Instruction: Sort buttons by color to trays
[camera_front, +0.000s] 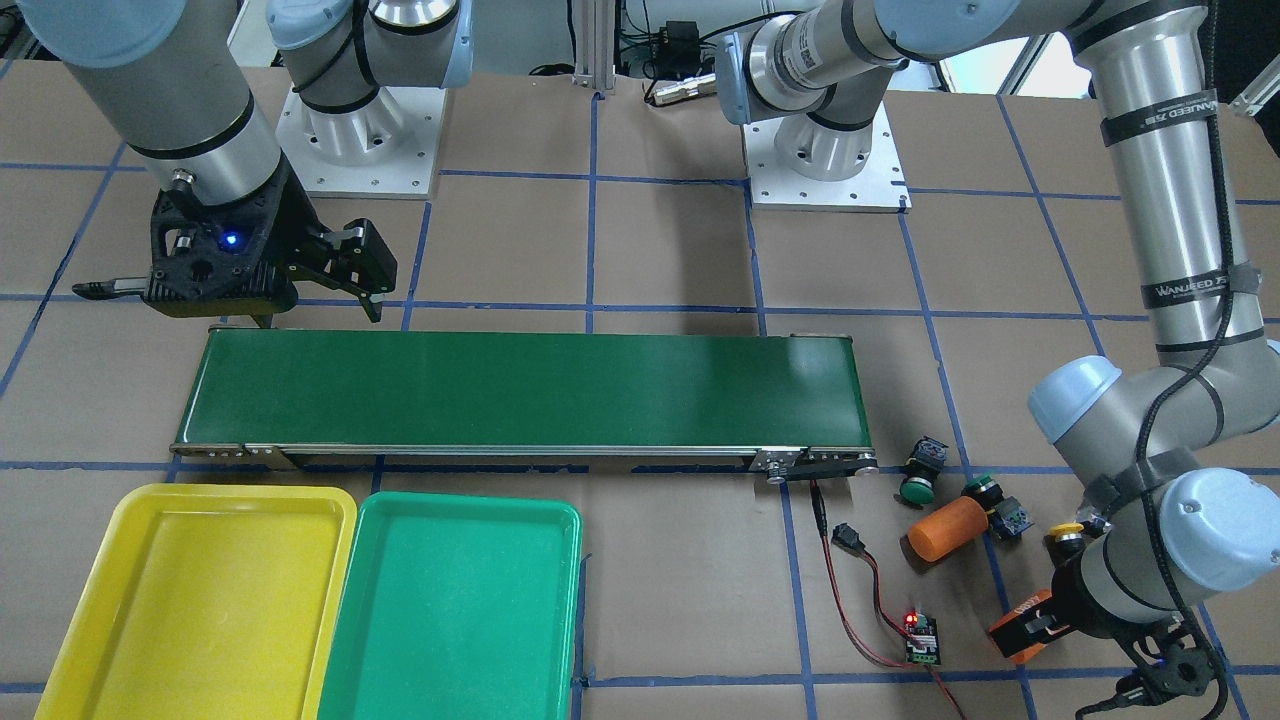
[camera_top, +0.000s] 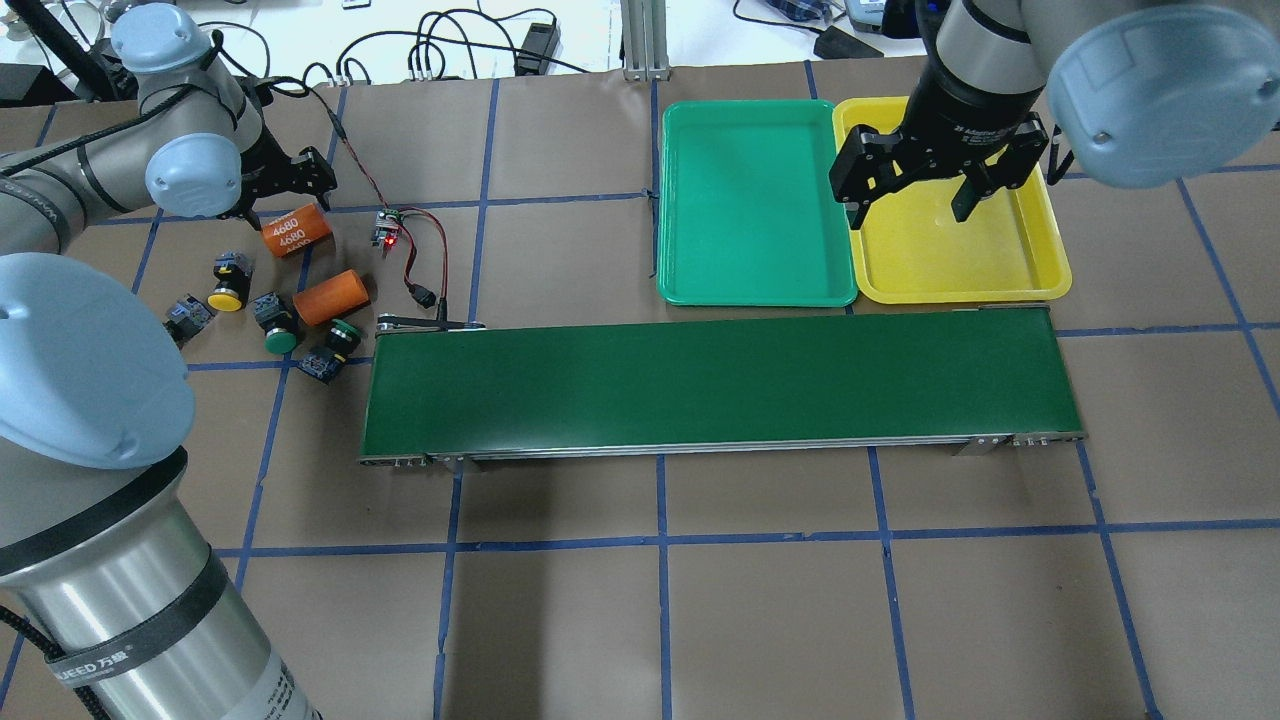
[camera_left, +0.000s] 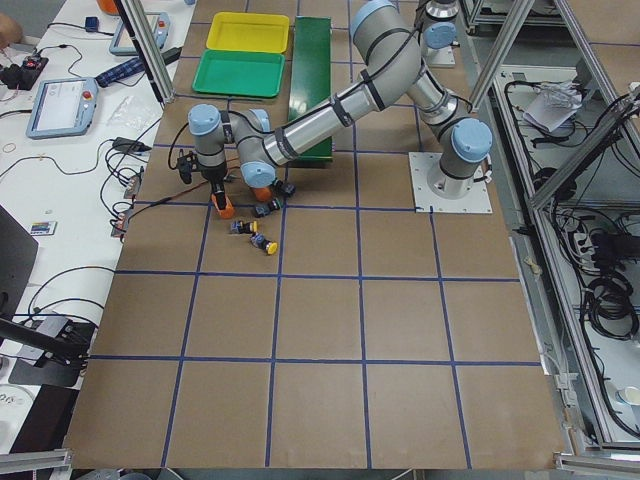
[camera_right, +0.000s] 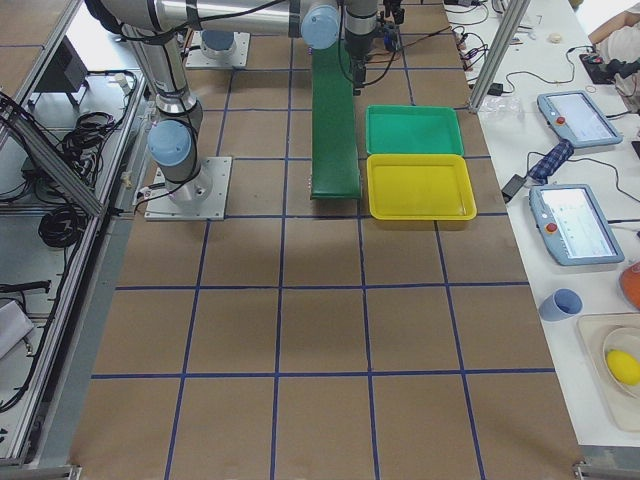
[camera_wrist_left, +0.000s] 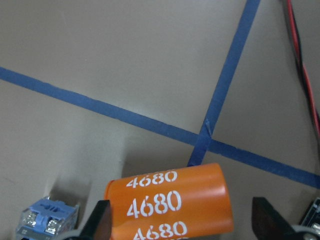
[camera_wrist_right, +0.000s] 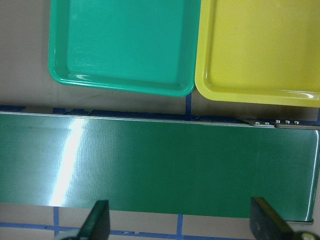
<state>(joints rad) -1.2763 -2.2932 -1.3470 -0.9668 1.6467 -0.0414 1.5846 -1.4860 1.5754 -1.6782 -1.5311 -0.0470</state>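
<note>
Beside the conveyor's left end lie several buttons: two green-capped buttons (camera_top: 280, 340) (camera_top: 343, 335), a yellow-capped one (camera_top: 228, 297) and a second yellow one (camera_top: 185, 315) on its side. My left gripper (camera_wrist_left: 182, 225) is open, with an orange cylinder marked 4680 (camera_top: 297, 230) on the table below its fingers (camera_wrist_left: 100, 222). The right gripper (camera_top: 912, 212) hangs open and empty over the conveyor. The green tray (camera_top: 750, 200) lies next to the yellow one. Both trays hold nothing.
A long dark-green conveyor belt (camera_top: 720, 390) runs across the middle. A second orange cylinder (camera_top: 330, 297) lies among the buttons. A small control board (camera_top: 385, 230) with a red light and red-black wires sits by the belt's left end.
</note>
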